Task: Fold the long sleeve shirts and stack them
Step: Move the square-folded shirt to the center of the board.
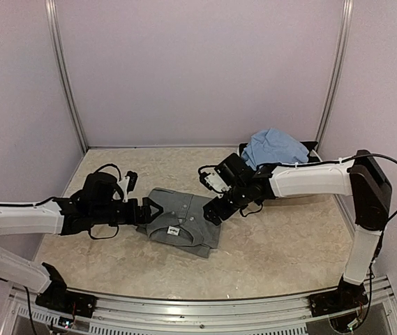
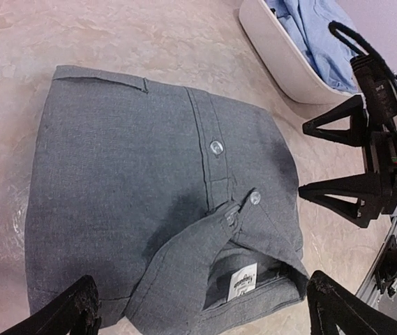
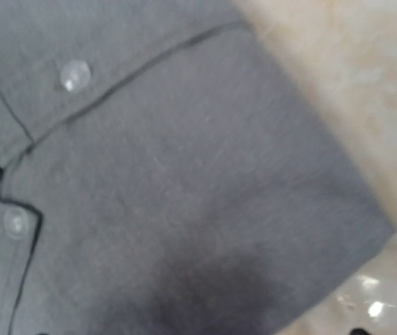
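Only print I can find: a small white neck label (image 2: pixel 242 283) inside the collar of the grey shirt (image 2: pixel 128 181). Dark script on it, possibly a brand name, too blurred to read.

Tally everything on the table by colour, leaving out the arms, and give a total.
Grey shirt, folded: 1
Light blue shirt, bunched in the basin: 1
White basin: 1
Total: 3
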{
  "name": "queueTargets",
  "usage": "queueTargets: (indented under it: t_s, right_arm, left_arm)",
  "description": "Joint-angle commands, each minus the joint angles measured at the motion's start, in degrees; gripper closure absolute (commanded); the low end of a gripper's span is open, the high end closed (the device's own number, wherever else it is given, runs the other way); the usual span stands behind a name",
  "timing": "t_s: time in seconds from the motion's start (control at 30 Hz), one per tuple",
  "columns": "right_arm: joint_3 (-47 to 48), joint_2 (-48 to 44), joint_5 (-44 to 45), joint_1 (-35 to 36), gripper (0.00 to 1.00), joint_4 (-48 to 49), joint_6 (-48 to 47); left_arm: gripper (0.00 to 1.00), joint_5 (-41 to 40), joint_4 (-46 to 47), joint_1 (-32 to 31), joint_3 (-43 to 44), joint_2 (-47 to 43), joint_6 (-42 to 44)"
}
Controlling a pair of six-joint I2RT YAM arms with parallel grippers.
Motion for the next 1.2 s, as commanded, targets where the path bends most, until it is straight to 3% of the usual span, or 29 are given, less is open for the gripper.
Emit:
queueTargets:
  t_s: [0.0,0.2,0.5,0.93,1.17]
  right_arm:
    - [-0.65,3.88,-2.15,-0.75,0.11,1.70,2.27]
    - [0.63,7.71,-2.15,-1.58,0.12,2.65,2.60]
    - [6.33,14.51,-0.08,-1.90,0.15,4.65,0.23]
    - [21.51,24.87,-0.30,-1.85,0.15,5.43,-4.63]
    - [25.46,25.34,-1.29,-1.85,0.14,4.51,-5.11]
  left_arm:
    - [0.01,1.65,4.34,1.06,5.04,4.29,3.17]
    - [0.01,8.15,7.17,5.00,7.58,12.46,5.28]
    - [0.01,8.34,7.02,7.60,6.76,18.92,6.84]
    - [0.01,-3.56,1.68,13.58,1.87,12.50,5.30]
    - [0.01,-3.87,0.43,16.75,3.67,10.48,7.15]
